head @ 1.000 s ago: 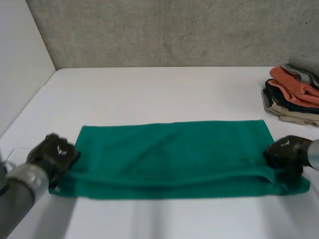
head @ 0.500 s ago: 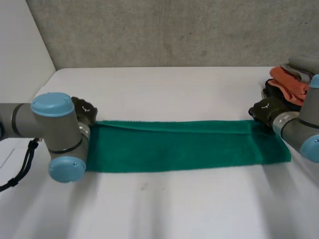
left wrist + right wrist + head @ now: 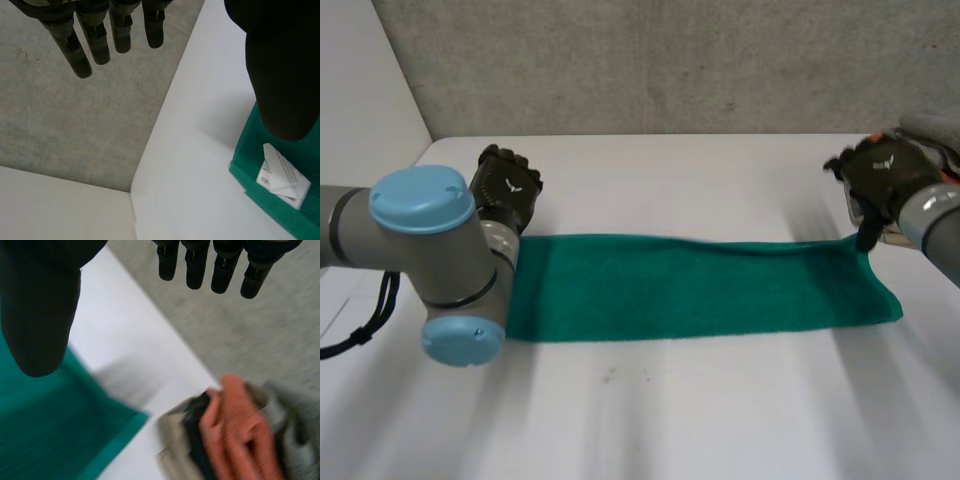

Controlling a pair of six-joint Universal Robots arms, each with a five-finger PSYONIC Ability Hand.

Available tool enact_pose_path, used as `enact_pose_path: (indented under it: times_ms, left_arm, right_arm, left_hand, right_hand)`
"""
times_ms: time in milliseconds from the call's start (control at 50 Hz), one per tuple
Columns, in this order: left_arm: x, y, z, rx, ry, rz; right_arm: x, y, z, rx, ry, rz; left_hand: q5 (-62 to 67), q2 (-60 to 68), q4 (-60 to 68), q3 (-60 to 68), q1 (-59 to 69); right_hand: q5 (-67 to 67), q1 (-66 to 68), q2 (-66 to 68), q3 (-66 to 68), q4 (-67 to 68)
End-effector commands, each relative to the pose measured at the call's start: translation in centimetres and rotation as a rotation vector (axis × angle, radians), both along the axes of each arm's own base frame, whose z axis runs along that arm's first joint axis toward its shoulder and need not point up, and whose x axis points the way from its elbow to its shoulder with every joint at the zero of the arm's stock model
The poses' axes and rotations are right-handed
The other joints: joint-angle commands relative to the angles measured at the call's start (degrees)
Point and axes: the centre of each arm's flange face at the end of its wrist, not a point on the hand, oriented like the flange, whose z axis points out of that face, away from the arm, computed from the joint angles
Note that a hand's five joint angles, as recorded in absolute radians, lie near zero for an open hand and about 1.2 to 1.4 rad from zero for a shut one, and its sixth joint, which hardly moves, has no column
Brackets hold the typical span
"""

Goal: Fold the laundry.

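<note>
A green towel lies on the white table as a long folded strip running left to right. My left hand hovers just beyond the towel's far left corner, fingers straight and holding nothing. In the left wrist view the left hand is spread above that towel corner, where a white label shows. My right hand is raised over the far right corner, also open and empty. The right hand's thumb hangs above the towel's corner in the right wrist view.
A pile of folded clothes, orange, grey and beige, sits at the table's right edge just behind my right hand, its grey top showing in the head view. A concrete wall bounds the table's far side. My left arm's wrist overhangs the towel's left end.
Both hands carried the towel's near edge over to the far edge, halving it lengthwise, then let go and lifted away with fingers straightened.
</note>
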Motion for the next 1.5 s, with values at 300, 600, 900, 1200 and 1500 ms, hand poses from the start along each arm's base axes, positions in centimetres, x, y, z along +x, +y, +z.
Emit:
enact_pose_path:
  times_ms: [300,600,900,1200,1500]
  left_arm:
    - [1.2,4.2,-3.2,0.163,0.067,-0.011]
    - [1.6,4.8,-1.7,0.137,0.083,-0.013]
    - [4.3,5.1,1.6,0.073,0.125,0.046]
    - [4.4,6.4,2.4,0.086,0.213,0.019]
    - [2.1,7.4,2.8,0.072,0.219,-0.060]
  right_arm:
    - [-5.6,1.6,-10.6,0.266,-0.005,-0.040]
    - [-12.3,-2.0,-10.2,0.182,0.150,-0.350]
    - [-3.9,-1.9,-2.3,-0.218,0.297,-0.151]
    - [19.5,15.9,-9.8,-0.268,0.167,0.844]
    - [12.9,12.0,-5.4,0.006,-0.063,0.503]
  left_hand:
    - [-2.5,-1.4,-1.4,-1.7,-0.8]
    - [-2.5,-1.4,-1.4,-1.7,-0.8]
    - [-2.7,-1.6,-1.6,-1.8,-0.9]
    - [-2.5,-1.4,-1.4,-1.7,-0.8]
    - [-2.5,-1.4,-1.4,-1.7,-0.8]
  right_hand:
    - [12.8,12.1,13.3,13.1,13.1]
    - [67.5,66.9,68.1,67.9,67.9]
    - [67.5,66.9,68.1,67.9,67.9]
    - [67.5,66.9,68.1,67.9,67.9]
    - [-2.5,-3.1,-1.9,-2.1,-2.1]
